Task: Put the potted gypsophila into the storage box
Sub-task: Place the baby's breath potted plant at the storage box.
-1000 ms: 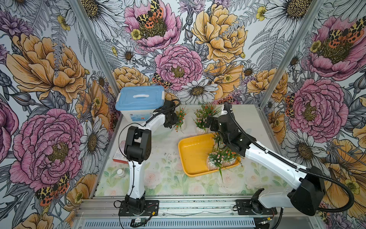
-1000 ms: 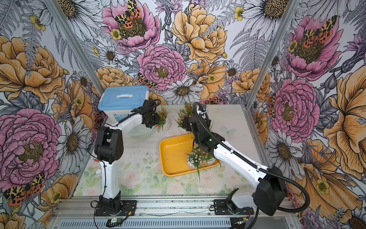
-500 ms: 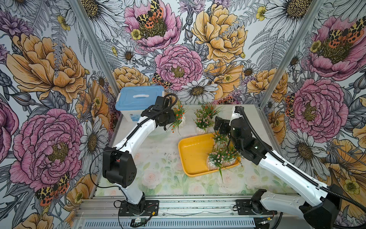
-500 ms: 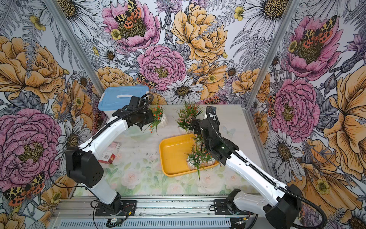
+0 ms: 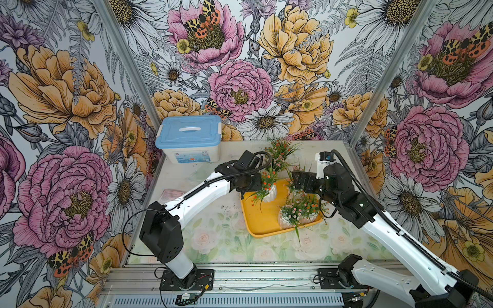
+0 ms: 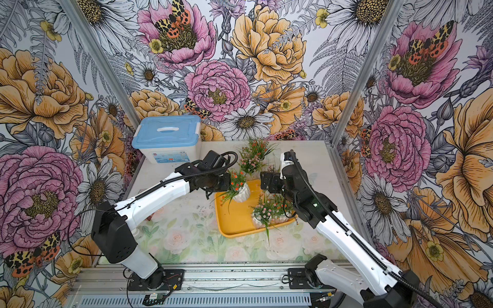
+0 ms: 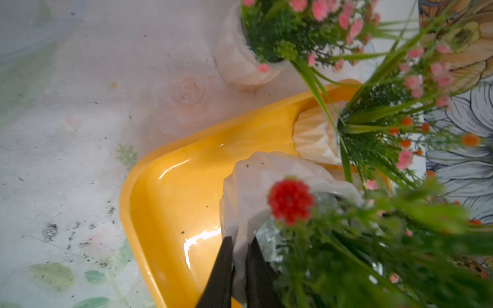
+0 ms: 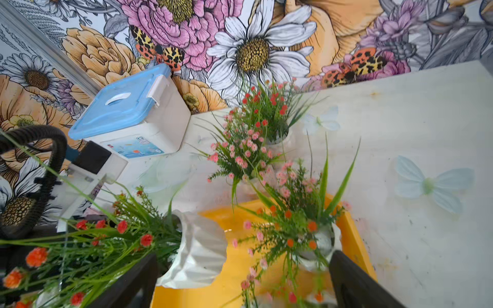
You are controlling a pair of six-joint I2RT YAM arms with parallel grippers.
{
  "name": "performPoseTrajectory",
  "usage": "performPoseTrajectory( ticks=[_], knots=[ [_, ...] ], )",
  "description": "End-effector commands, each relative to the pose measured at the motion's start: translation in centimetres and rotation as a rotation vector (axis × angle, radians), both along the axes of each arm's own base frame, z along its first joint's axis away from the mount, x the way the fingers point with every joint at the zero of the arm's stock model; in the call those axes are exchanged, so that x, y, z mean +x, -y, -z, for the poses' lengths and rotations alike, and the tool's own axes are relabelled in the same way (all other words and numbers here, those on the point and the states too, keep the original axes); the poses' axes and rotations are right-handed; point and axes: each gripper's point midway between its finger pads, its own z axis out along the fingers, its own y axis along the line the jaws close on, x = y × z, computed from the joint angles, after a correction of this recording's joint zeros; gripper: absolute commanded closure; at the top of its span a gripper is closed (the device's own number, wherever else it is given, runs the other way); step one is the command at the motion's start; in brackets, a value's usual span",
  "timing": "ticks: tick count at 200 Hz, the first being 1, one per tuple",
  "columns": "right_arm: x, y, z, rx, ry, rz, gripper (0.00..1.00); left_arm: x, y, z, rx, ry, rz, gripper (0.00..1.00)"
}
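The left wrist view shows what the top views hide: the left gripper [image 7: 241,242] pinches tight on the rim of a white ribbed gypsophila pot [image 7: 256,181], tilted over a corner of the yellow storage box [image 7: 165,192]. The right wrist view shows the right gripper [image 8: 244,257] spread wide and holding nothing, above another potted gypsophila [image 8: 317,240] inside the box. The held plant has orange-red blossoms on green grassy sprigs. Two further pots [image 5: 278,157] stand just behind the box.

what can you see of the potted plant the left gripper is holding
A small white ribbed pot, plastic-looking, with green grassy sprigs and orange-red blossoms. It is tilted, not upright. The left gripper's dark fingers pinch its rim over a corner of the yellow tray; whether it touches the tray is unclear.
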Motion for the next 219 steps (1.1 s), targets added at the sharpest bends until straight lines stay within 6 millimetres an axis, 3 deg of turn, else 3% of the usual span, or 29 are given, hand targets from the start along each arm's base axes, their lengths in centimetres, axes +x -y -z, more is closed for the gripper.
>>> performPoseTrajectory(
  ticks=[1, 51, 54, 61, 109, 137, 159, 180, 219],
  knots=[
    [-2.3, 1.4, 1.1, -0.002, -0.061, 0.017, 0.01, 1.2, 1.5, -0.1, -0.008, 0.043, -0.009, 1.00],
    [-4.9, 3.3, 2.7, -0.005, -0.106, 0.060, 0.03, 2.3, 4.1, 2.5, 0.057, 0.032, 0.028, 1.00],
    [-5.0, 3.4, 2.7, -0.004, -0.109, 0.064, 0.03, 2.4, 4.3, 3.8, 0.078, 0.012, 0.032, 1.00],
    [-5.1, 3.6, 3.0, -0.009, -0.113, 0.073, 0.03, 2.4, 4.9, 4.4, 0.084, 0.006, 0.040, 1.00],
    [-5.5, 4.4, 3.4, -0.012, -0.112, 0.117, 0.04, 3.9, 8.0, 5.5, 0.071, -0.003, 0.057, 1.00],
    [-5.4, 4.6, 3.2, -0.022, -0.107, 0.123, 0.04, 4.2, 8.8, 6.4, 0.067, -0.019, 0.048, 1.00],
    [-5.1, 4.7, 3.3, -0.034, -0.108, 0.132, 0.03, 4.4, 9.0, 5.9, 0.056, -0.013, 0.035, 0.86],
    [-4.5, 4.7, 3.2, -0.061, -0.107, 0.144, 0.03, 4.5, 8.6, 4.8, 0.048, 0.007, 0.030, 0.79],
    [-2.4, 5.0, 2.3, -0.159, -0.086, 0.188, 0.02, 5.3, 4.9, 1.0, 0.012, 0.061, -0.047, 0.71]
  ],
)
